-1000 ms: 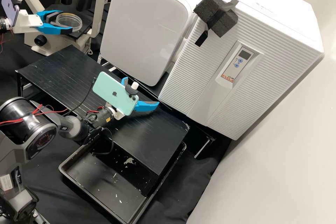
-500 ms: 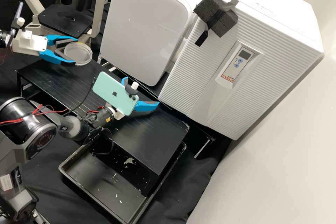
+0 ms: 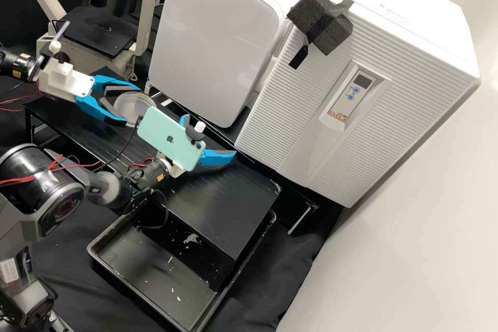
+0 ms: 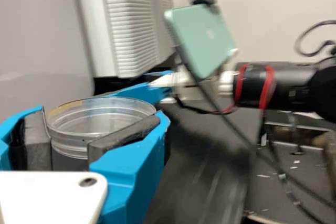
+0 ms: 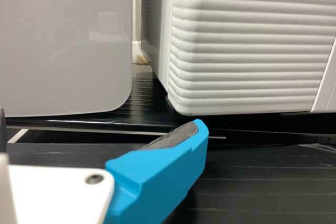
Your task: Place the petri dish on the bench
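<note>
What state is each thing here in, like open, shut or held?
Petri dish: held above the black bench
Left gripper: shut on the dish
Right gripper: open
Green phone: clamped to the right arm
Tray: littered with pale scraps
Smooth-fronted cabinet: closed
Ribbed cabinet: closed

Dark grey right arm (image 3: 21,228) showing glossy black joint (image 3: 39,166), red cables (image 3: 57,161) looping off; black wrist (image 3: 147,176) bearing yellow label (image 3: 160,178), mint-green phone (image 3: 168,137). Left gripper (image 3: 133,106) wearing dark grey pads (image 4: 125,137) on blue fingers (image 4: 131,171); dark screw (image 4: 87,182) dotting white plate (image 4: 47,198).

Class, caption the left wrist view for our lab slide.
Clear petri dish held in the left gripper, a mint-green phone beyond.
</note>
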